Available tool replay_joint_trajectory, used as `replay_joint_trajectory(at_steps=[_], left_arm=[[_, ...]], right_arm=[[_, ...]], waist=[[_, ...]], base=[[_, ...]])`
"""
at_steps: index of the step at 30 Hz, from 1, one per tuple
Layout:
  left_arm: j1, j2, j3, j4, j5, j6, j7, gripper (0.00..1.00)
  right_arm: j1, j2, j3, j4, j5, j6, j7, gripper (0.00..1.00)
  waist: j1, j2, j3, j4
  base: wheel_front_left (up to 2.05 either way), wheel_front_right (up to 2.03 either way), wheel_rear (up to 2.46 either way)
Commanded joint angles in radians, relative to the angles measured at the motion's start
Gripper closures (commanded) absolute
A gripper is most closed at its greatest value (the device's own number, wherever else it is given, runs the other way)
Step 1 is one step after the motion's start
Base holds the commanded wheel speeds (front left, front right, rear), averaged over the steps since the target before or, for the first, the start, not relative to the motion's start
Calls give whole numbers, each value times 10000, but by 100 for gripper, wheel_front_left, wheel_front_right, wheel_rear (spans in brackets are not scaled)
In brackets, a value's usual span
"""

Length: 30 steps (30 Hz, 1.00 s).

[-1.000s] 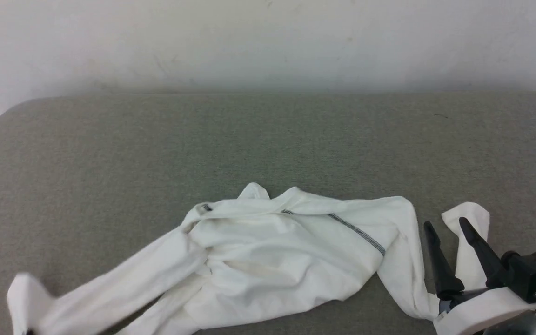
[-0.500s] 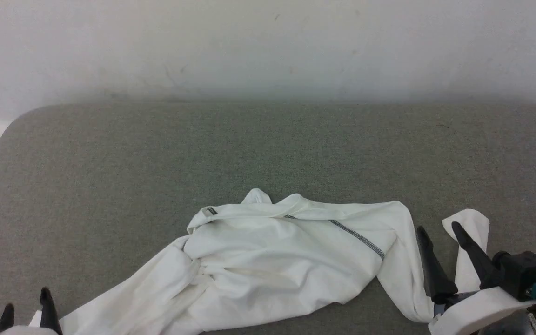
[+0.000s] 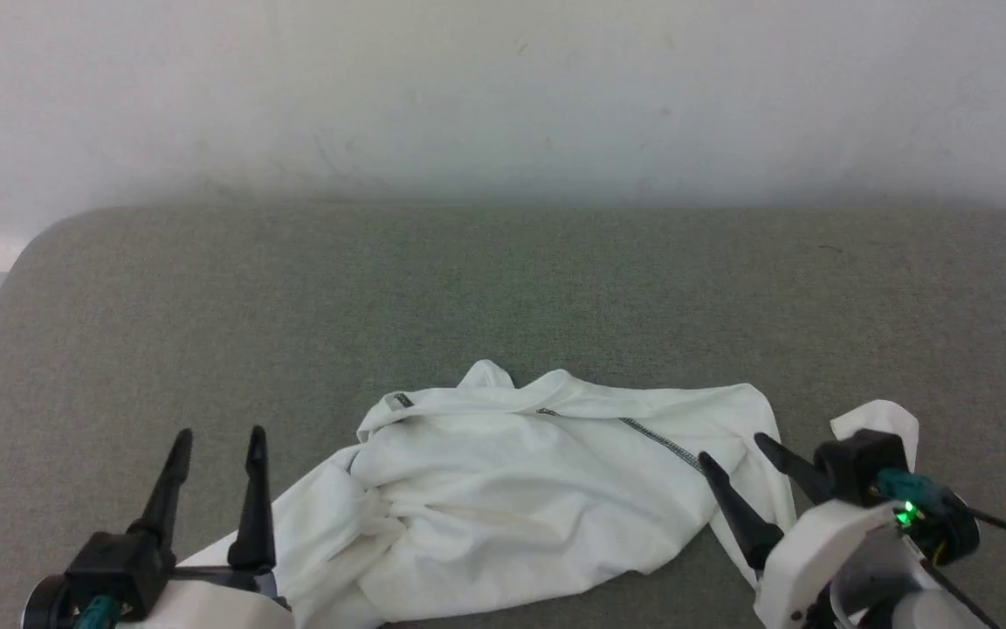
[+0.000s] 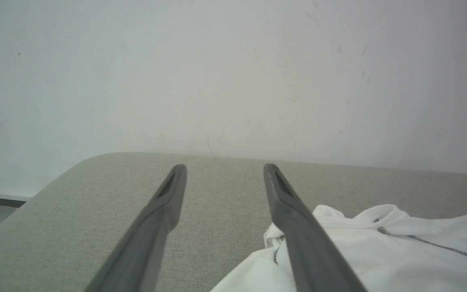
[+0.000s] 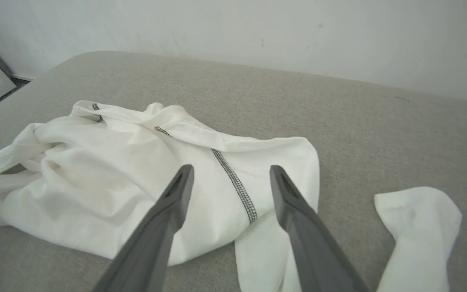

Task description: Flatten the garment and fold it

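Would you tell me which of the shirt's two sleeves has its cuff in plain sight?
The sleeve on the robot's right: its cuff lies bare on the grey cushion; the left sleeve runs out of sight behind the left gripper.

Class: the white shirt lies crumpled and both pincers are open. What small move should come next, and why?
Probably lower the open right pincer onto the folded-back sleeve of the crumpled white long-sleeved shirt and draw it outward; the shirt is far from flat.
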Motion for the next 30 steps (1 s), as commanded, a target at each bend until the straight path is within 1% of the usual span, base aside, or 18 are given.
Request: replay_joint_trajectory(at_steps=[1, 6, 11, 17, 18, 19, 20, 22, 25, 30], left_arm=[[-333, -14, -205, 68, 244, -205, -150, 0], [-645, -191, -571, 326, 446, -488, -247, 0], [-1055, -488, -794, 592, 525, -590, -280, 0], [-1462, -829, -922, 889, 574, -717, -300, 0], [-1518, -879, -928, 925, 586, -743, -301, 0], [-1577, -932, -927, 947, 603, -771, -302, 0], [-1631, -982, -925, 962, 623, -804, -302, 0], [-1725, -1056, -898, 1006, 669, -880, -303, 0], [-1815, -1112, -826, 1039, 706, -954, -304, 0], [-1965, -1300, -690, 1020, 909, -1060, -305, 0]], right_arm=[[-726, -199, 369, 371, 282, -9, 80, 0], [-2382, -770, 1616, 1650, 967, -9, 421, 0], [-4070, -1262, 2912, 3062, 1629, -9, 673, 0], [-5684, -1661, 4521, 4628, 2666, -9, 1172, 0], [-5885, -1714, 4723, 4862, 2888, -9, 1278, 45], [-6095, -1792, 4923, 5059, 3081, -9, 1349, 83], [-6299, -1874, 5068, 5214, 3256, -9, 1346, 100], [-6722, -2051, 5235, 5502, 3555, -9, 1203, 100], [-7132, -2188, 5195, 5780, 3870, -9, 989, 100], [-8198, -2555, 4558, 6759, 4605, -9, 707, 100]], waist=[[1, 0, 191, 208], [1, 0, 555, 674], [1, 0, 969, 1209], [1, 0, 1383, 1637], [1, 0, 1430, 1695], [1, 0, 1474, 1755], [1, 0, 1516, 1814], [1, 0, 1596, 1913], [1, 0, 1686, 1989], [1, 0, 2002, 2093]], base=[[0, 0, 0], [0, 0, 0], [0, 0, 0], [0, 0, 0], [0, 0, 0], [0, 0, 0], [0, 0, 0], [0, 0, 0], [0, 0, 0], [0, 0, 0]])
